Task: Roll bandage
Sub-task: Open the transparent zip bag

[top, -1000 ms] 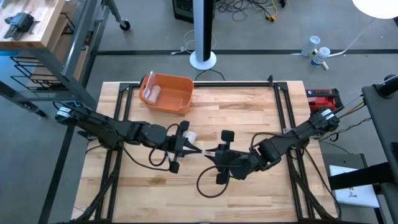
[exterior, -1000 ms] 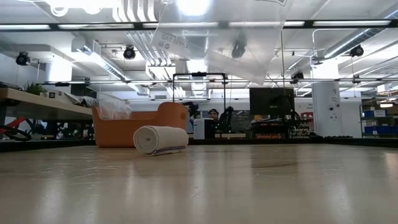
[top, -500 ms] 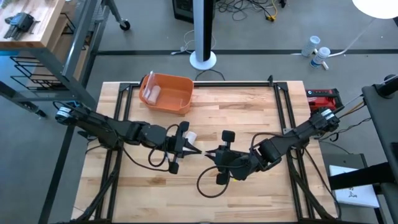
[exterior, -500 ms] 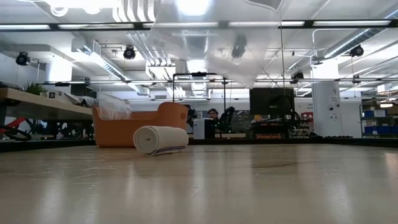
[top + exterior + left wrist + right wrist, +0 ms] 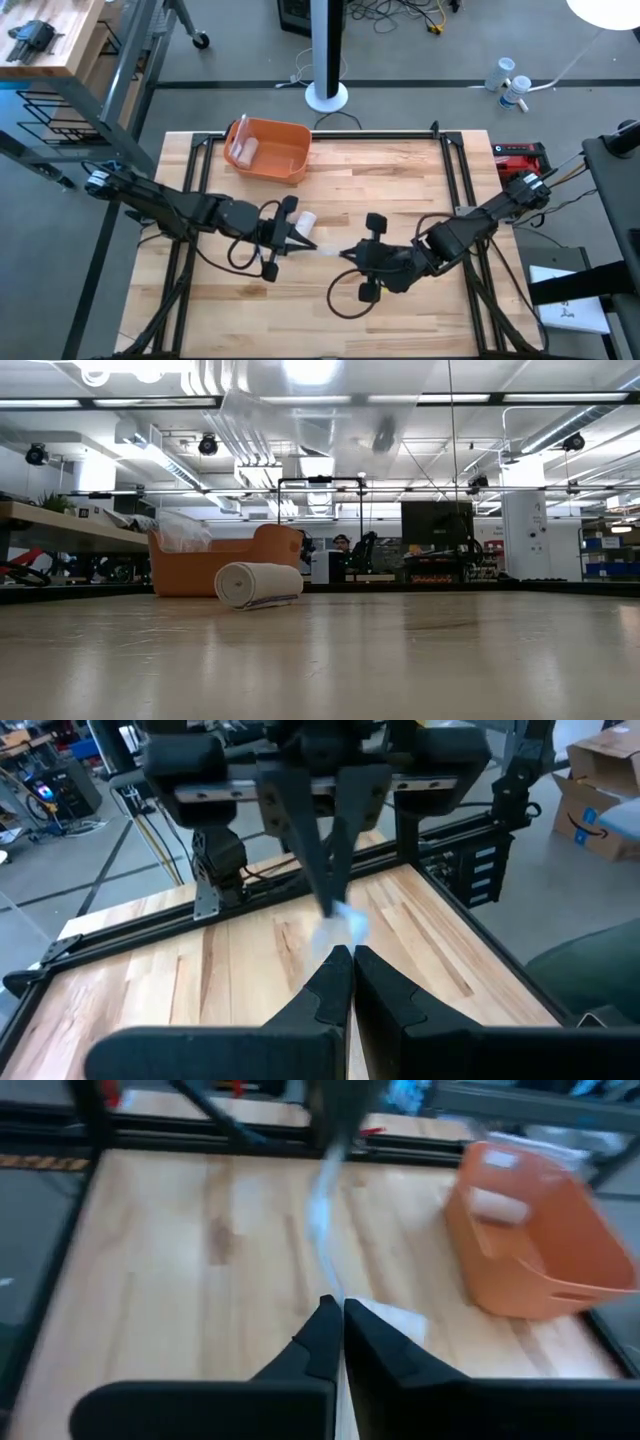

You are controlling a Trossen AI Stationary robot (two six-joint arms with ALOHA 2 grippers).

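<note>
Apparently a clear bag (image 5: 325,250) was held taut between the left gripper (image 5: 300,243) and right gripper (image 5: 350,256), both pinched shut on it. The rolled bandage (image 5: 306,219) lay just beside them; bagging seemed next, requiring the bag opened.

A robotics lab or workshop: the wooden counter (image 5: 380,180) stands on a grey concrete floor (image 5: 240,90) with loose cables (image 5: 400,15), and beyond it stretch exposed ceiling ducts (image 5: 215,380), strip lights (image 5: 120,402), workbenches (image 5: 60,525) and stocked shelving (image 5: 605,555).

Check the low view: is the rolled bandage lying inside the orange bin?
No, the rolled bandage lies on the table in front of the orange bin, not inside it.
</note>
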